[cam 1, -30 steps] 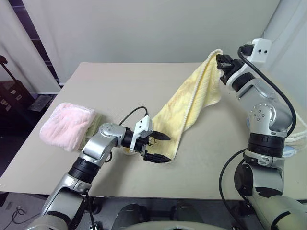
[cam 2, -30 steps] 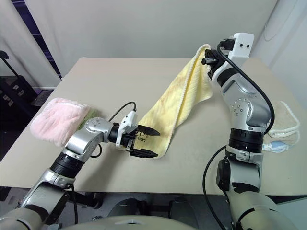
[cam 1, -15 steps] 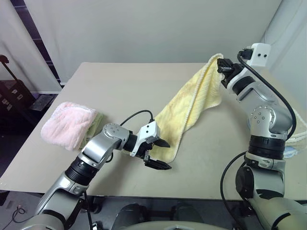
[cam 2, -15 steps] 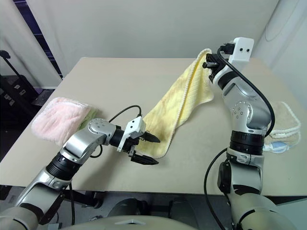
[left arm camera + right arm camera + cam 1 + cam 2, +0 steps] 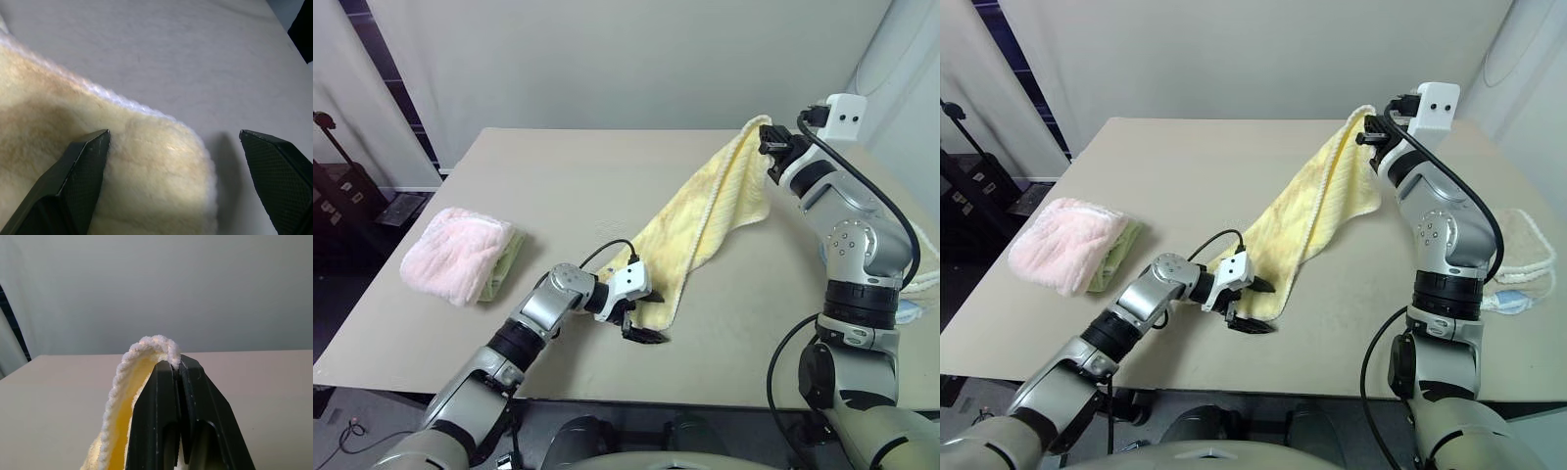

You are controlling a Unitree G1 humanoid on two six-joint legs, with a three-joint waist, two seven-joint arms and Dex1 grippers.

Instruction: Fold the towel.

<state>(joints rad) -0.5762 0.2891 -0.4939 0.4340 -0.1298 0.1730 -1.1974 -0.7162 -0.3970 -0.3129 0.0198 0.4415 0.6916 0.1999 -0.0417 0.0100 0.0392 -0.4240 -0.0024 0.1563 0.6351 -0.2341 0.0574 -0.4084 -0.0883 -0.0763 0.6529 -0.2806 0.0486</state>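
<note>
Towel (image 5: 705, 211) still hangs from its top corner at 1 o'clock, low end on the table (image 5: 529, 186). Left gripper (image 5: 643, 315) has dropped to that low corner at 6 o'clock, jaws wide, straddling it. Right gripper (image 5: 770, 137) stays raised, clamped on the top corner.

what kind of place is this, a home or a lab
Probably a lab or test room: a bare beige table against plain white walls, set up with towels: a yellow towel, a folded pink towel.
</note>
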